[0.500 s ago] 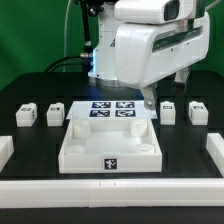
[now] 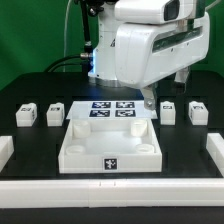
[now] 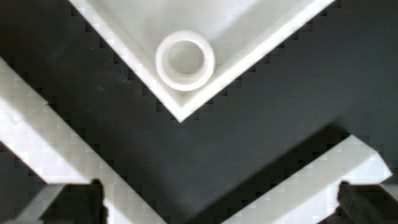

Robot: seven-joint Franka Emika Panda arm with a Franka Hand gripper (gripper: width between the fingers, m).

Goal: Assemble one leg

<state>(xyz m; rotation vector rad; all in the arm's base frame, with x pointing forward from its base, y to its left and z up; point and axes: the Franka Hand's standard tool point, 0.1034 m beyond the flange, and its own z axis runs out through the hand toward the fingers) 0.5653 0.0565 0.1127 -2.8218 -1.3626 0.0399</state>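
Panda arm (image 2: 150,45): glossy white rounded shell, lt-grey band nr top, dark seams, blk cables (image 2: 72,25) at rear; claw (image 3: 210,205) w/ 2 dark-grey, blurred fingers (image 3: 63,203).

The tray (image 2: 110,145) sits mid-worktop (image 2: 30,150), flanked by legs.
The marker board (image 2: 112,110) lies just behind the tray. On the exterior view's left stand a leg (image 2: 27,115) and, nearer the tray, a second leg (image 2: 54,113). On the exterior view's right stand a third leg (image 2: 168,112) and, outermost, a fourth leg (image 2: 196,111).
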